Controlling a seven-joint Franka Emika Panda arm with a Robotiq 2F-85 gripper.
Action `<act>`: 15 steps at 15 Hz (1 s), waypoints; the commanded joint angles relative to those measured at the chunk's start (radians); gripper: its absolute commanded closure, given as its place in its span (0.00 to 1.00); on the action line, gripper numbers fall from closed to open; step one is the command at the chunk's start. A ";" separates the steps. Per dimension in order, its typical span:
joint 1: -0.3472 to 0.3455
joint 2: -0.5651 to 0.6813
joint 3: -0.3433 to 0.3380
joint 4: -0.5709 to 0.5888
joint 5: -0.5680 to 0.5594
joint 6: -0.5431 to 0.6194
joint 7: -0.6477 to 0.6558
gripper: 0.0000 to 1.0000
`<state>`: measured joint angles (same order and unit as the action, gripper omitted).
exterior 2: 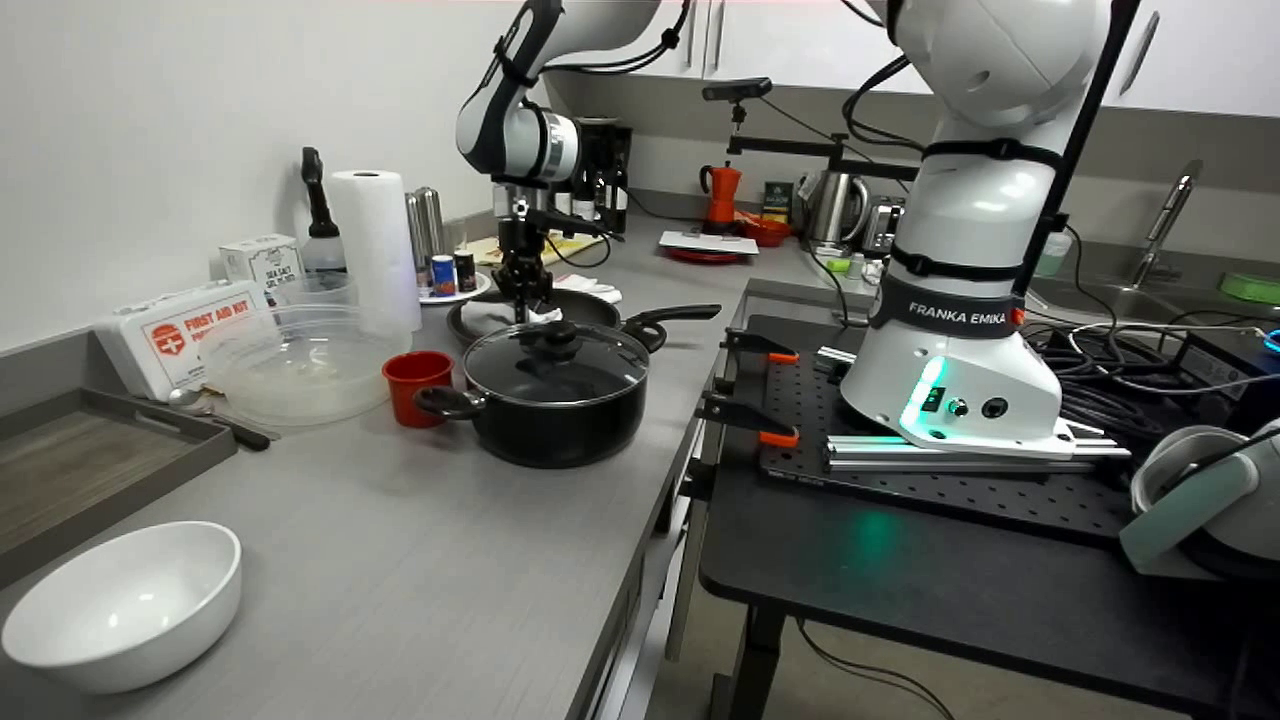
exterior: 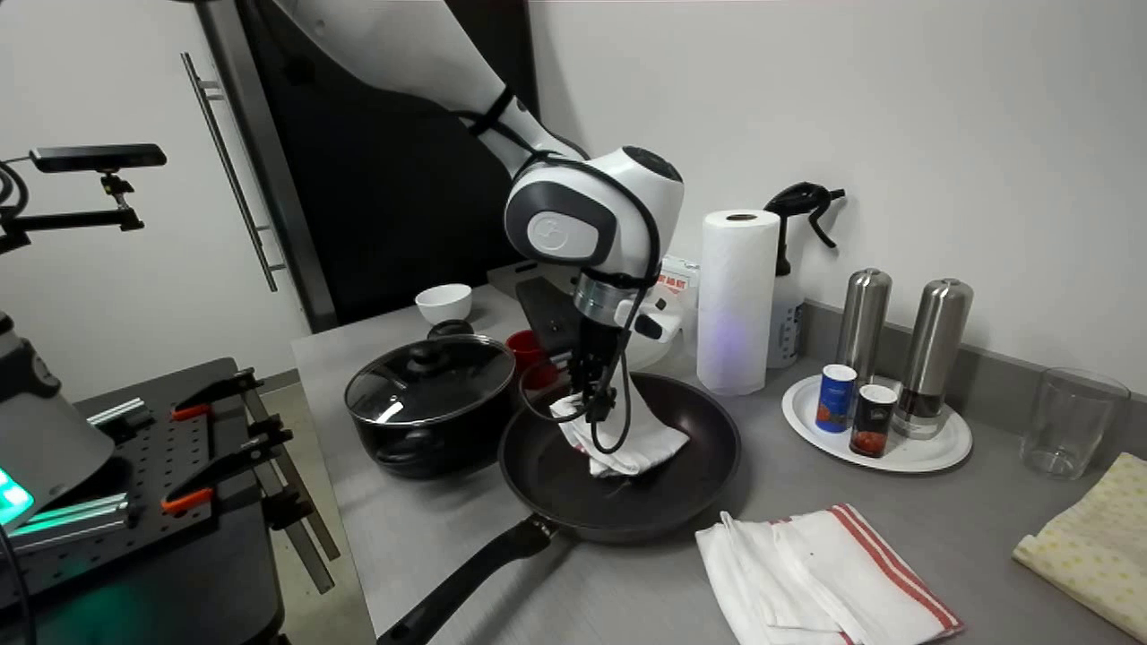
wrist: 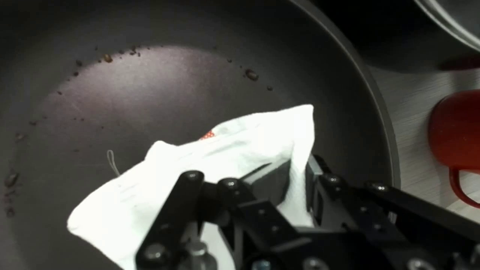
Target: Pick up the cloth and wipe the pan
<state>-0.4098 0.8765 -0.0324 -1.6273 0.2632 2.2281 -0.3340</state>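
White cloth (wrist: 240,146) lies in the dark pan (wrist: 157,93), a fold pinched by the narrowed gripper (wrist: 298,174).

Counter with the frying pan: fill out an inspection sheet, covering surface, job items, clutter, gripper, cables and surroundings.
Surface: grey counter, frying pan and lidded black pot standing side by side.
Job's things: white cloth, bunched inside the pan; brown specks on the pan's inner surface.
Clutter: red cup, paper towel roll, folded red-striped cloth, white plate.
Gripper: closed on a fold of the white cloth.
Cables: black cable looping beside the gripper, above the pan; contact with the cloth unclear.
Surroundings: white wall along the counter; robot base on a black table.
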 commanded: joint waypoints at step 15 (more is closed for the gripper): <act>-0.012 0.103 0.017 0.145 -0.004 0.005 0.001 0.98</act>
<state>-0.4138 0.9765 -0.0290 -1.5020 0.2636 2.2285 -0.3340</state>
